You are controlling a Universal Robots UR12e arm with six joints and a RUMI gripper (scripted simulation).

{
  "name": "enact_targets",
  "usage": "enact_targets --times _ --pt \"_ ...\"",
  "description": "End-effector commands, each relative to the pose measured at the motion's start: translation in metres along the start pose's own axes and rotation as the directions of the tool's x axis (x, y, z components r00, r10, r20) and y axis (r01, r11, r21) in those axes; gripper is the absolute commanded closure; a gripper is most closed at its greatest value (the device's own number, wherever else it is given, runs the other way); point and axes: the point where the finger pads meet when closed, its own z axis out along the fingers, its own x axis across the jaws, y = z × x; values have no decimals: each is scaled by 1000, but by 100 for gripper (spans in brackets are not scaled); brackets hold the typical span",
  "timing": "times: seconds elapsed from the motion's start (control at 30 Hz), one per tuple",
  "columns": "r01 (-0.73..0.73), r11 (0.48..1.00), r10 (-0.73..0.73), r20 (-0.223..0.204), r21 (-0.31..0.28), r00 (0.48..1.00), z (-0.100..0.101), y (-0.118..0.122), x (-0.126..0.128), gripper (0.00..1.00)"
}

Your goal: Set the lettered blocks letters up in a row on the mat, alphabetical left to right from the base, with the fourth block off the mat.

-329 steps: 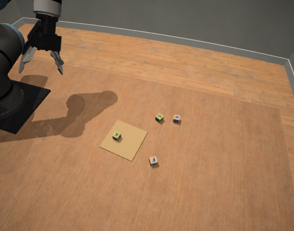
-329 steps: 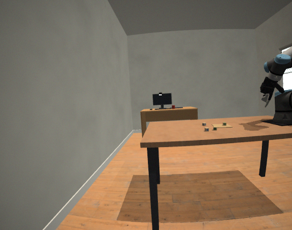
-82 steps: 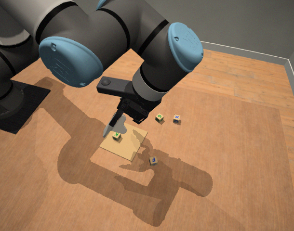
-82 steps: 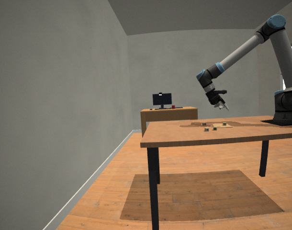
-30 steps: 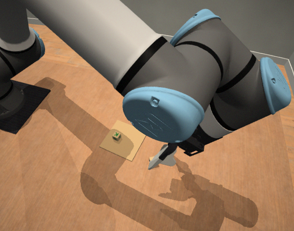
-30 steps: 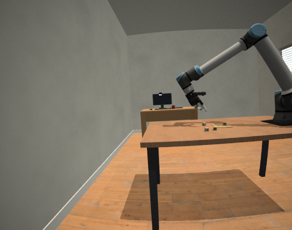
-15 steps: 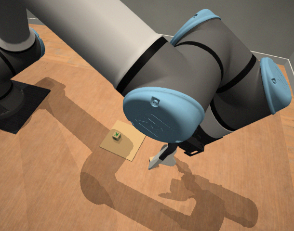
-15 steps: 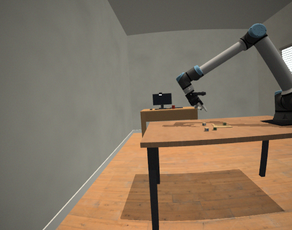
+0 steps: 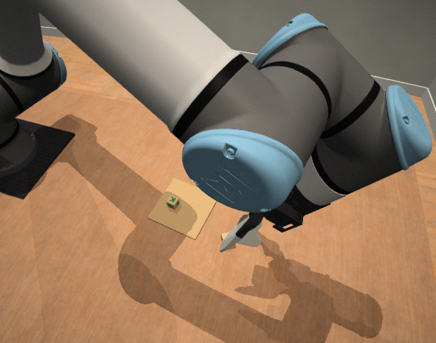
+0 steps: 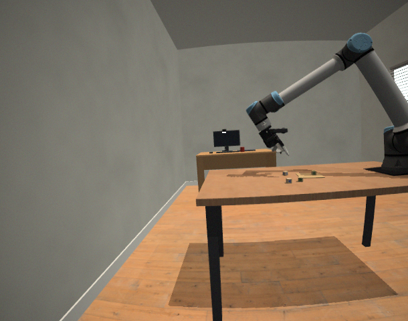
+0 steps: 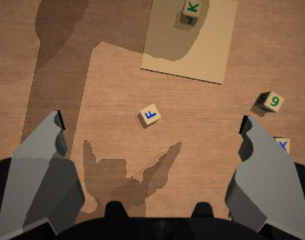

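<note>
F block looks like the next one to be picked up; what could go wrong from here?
1. The F block lies turned askew to the open gripper, so the fingers may close on its corners and twist it.
2. The K block sits alone on the mat; placing F close beside it could push K.
3. The 9 block lies close to the X block; a later grasp there might knock one.

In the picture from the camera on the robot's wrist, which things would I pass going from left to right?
Left pincer finger → F block → K block on the mat → 9 block → X block, partly hidden behind the right finger.
</note>
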Motion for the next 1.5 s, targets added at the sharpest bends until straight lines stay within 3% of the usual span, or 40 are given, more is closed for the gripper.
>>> enact_targets --times 0.0,0.27,0.37,0.47,0.53,0.6,1.03,1.1,1.3,1.47 --pt "0 1000 0 0 -2 1000 -1 0 0 0" --pt "6 1000 -6 0 -8 1000 -1 0 0 0" --pt "41 998 -41 -1 -46 999 -1 0 0 0" --pt "113 986 -113 8 -121 994 -2 1 -1 0" --pt "113 986 -113 8 -121 994 -2 1 -1 0" --pt "166 971 -165 22 -174 986 -3 0 -1 0" --pt "355 869 -333 124 -345 935 -10 -3 -1 0" --pt "355 869 -333 124 -345 935 -10 -3 -1 0" --pt "460 784 -407 215 -416 888 -17 -8 0 0" --pt "495 752 -428 248 -435 869 -20 -10 0 0"
